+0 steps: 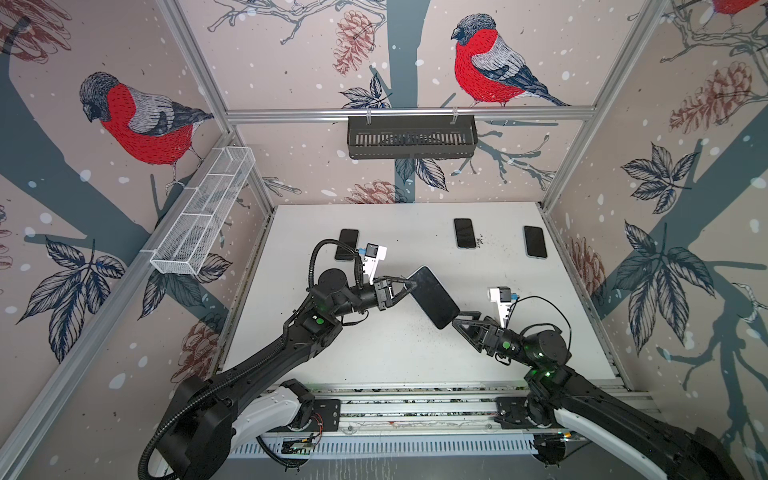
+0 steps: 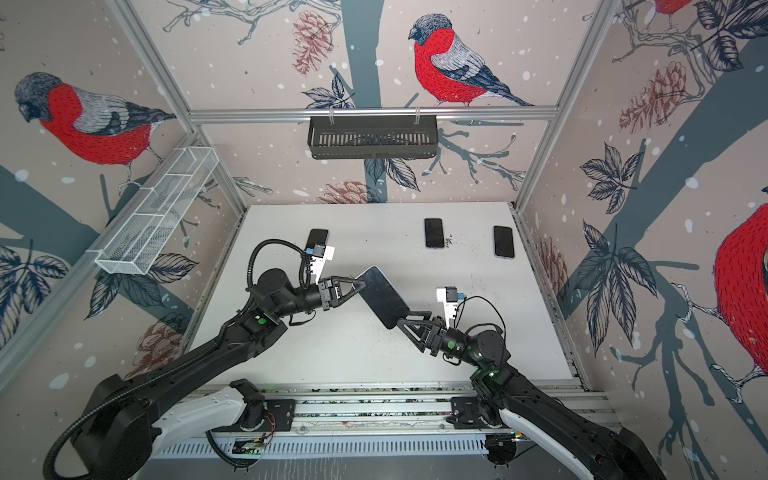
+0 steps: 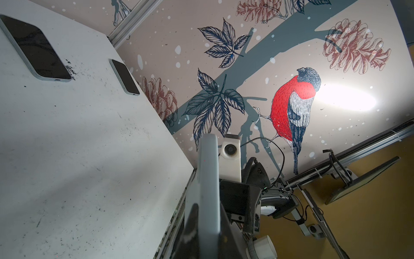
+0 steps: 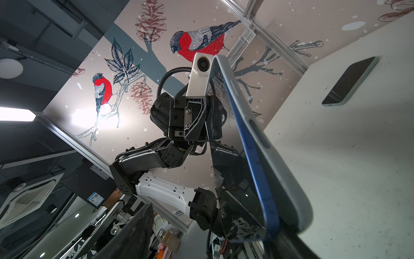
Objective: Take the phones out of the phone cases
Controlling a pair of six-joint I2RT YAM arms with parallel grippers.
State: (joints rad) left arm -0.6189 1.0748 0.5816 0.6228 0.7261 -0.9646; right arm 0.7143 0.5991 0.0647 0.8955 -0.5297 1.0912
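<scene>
You're holding the phone (image 1: 432,297) between both arms, dark screen facing up and tilting. Your left claw (image 1: 410,286) is pinching its far end; your right claw (image 1: 457,322) is sitting at its near end, jaws spread. Just beyond the left claw a second phone (image 1: 347,244) is lying on the white surface (image 1: 374,353). A third phone (image 1: 464,232) and a fourth phone (image 1: 535,241) are lying well beyond the right claw.

A robotics lab test cell: aluminium frame (image 1: 409,111), bird-print panels (image 1: 291,62), white table (image 1: 395,353), mounting rail (image 1: 415,409).
</scene>
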